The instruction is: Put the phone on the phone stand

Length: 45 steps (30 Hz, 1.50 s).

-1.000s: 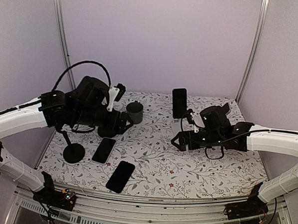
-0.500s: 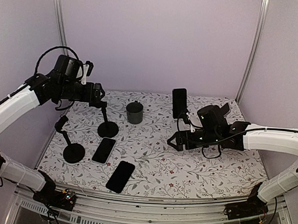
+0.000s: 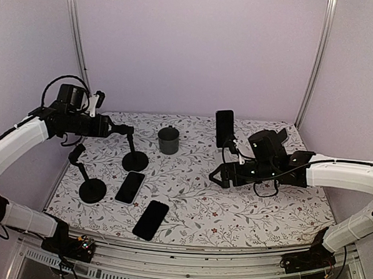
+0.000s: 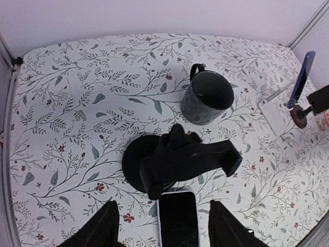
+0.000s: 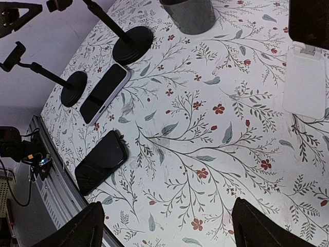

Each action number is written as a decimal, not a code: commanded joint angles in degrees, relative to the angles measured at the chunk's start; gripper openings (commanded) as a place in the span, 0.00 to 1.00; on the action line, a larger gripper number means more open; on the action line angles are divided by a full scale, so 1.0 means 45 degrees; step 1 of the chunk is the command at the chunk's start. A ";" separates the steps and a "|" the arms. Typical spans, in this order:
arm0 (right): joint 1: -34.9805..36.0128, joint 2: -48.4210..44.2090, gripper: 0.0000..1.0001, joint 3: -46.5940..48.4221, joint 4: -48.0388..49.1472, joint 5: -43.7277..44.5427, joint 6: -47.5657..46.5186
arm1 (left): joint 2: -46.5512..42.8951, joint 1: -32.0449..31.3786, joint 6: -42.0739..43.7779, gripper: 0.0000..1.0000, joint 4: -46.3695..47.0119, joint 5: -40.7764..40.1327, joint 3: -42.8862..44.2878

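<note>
**Container.** Mug [image 3: 168, 140]: dk grey, upright, far centre of floral surface [image 3: 270, 212]. Interior reads dark; contents cannot be told.

**Arms, L to R.**
- L arm [image 3: 24, 140]: enters from left edge, raised, forearm approx. level.
- Left gripper [image 3: 114, 128]: aimed rightward, just beside clamp head of inner clamp stand [image 3: 135, 160]; contact cannot be told. Jaws spread, gripping nothing.
- Outer clamp stand [image 3: 92, 189]: sits below L arm, near-left of inner stand.
- R arm [image 3: 347, 174]: enters from right edge, low over surface.
- Right gripper [image 3: 219, 174]: pointed left and down. Jaws spread wide, gripping nothing; well apart from both flat phones.

**Phones, L to R.**
- Silver-edged phone [image 3: 130, 186]: flat, screen up, just near-side of inner stand base. Long axis runs near-to-far, far end skewed right.
- Black phone [image 3: 150, 219]: flat, screen up, closer to front edge; same heading.
- Upright phone [image 3: 224, 128]: seated on white stand [image 3: 219, 157], far right of centre. Long axis vertical, dark face toward arm bases.
</note>
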 commanded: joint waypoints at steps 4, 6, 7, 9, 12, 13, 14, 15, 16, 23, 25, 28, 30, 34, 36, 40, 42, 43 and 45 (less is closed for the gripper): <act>0.0091 0.0117 0.88 0.0485 -0.0166 -0.0382 -0.0379 | 0.0340 0.0185 0.1507 0.52 0.1245 0.1653 -0.0191; 0.0096 0.0137 0.88 0.0528 -0.0194 -0.0411 -0.0397 | 0.0411 0.0258 0.1628 0.51 0.1330 0.1607 -0.0225; 0.0084 0.0129 0.88 0.0555 -0.0215 -0.0413 -0.0414 | 0.0477 0.0287 0.1699 0.51 0.1332 0.1588 -0.0212; 0.0086 0.0135 0.88 0.0589 -0.0258 -0.0387 -0.0418 | 0.0587 0.0313 0.1871 0.49 0.1421 0.1746 -0.0217; 0.0073 0.0078 0.88 0.0578 -0.0323 -0.0393 -0.0356 | 0.0924 0.0348 0.1991 0.44 0.1599 0.2258 -0.0181; 0.0074 0.0058 0.88 0.0571 -0.0324 -0.0396 -0.0313 | 0.1066 0.0360 0.2074 0.41 0.1585 0.2505 -0.0138; 0.0071 0.0050 0.88 0.0563 -0.0338 -0.0397 -0.0269 | 0.1206 0.0359 0.2136 0.39 0.1572 0.2640 -0.0051; 0.0083 0.0032 0.87 0.0586 -0.0370 -0.0385 -0.0242 | 0.1306 0.0358 0.2165 0.37 0.1550 0.2701 -0.0019; 0.0075 0.0025 0.87 0.0607 -0.0381 -0.0381 -0.0207 | 0.1353 0.0373 0.2204 0.36 0.1572 0.2797 -0.0010; 0.0084 -0.0066 0.86 0.0621 -0.0539 -0.0334 -0.0104 | 0.1258 0.0365 0.2385 0.25 0.1661 0.3363 -0.0302; 0.0082 -0.0194 0.86 0.0632 -0.0596 -0.0247 -0.0038 | 0.1154 0.0357 0.2349 0.21 0.1827 0.3672 -0.0539; 0.0096 -0.0238 0.86 0.0552 -0.0520 -0.0262 0.0102 | 0.1198 0.0357 0.2276 0.18 0.1955 0.4162 -0.0707; 0.0090 -0.0181 0.85 0.0632 -0.0564 -0.0331 0.0166 | 0.1247 0.0368 0.2209 0.17 0.1939 0.4480 -0.0733; 0.0086 -0.0162 0.85 0.0747 -0.0595 -0.0355 0.0333 | 0.1109 0.0342 0.1977 0.17 0.2345 0.4748 -0.0915; 0.0085 -0.0202 0.85 0.0817 -0.0645 -0.0360 0.0379 | 0.1130 0.0344 0.1858 0.21 0.2565 0.4846 -0.0911; 0.0089 -0.0372 0.84 0.0851 -0.0862 -0.0370 0.0459 | 0.1341 0.0343 0.1739 0.25 0.3191 0.5062 -0.0949; 0.0081 -0.0455 0.84 0.0857 -0.0998 -0.0380 0.0448 | 0.1487 0.0340 0.1831 0.26 0.3413 0.5306 -0.0916; 0.0082 -0.0475 0.84 0.0872 -0.1084 -0.0375 0.0407 | 0.1534 0.0349 0.1905 0.25 0.3511 0.5437 -0.0921; 0.0094 -0.0522 0.84 0.0864 -0.1190 -0.0380 0.0367 | 0.1583 0.0340 0.2159 0.23 0.3701 0.5749 -0.0987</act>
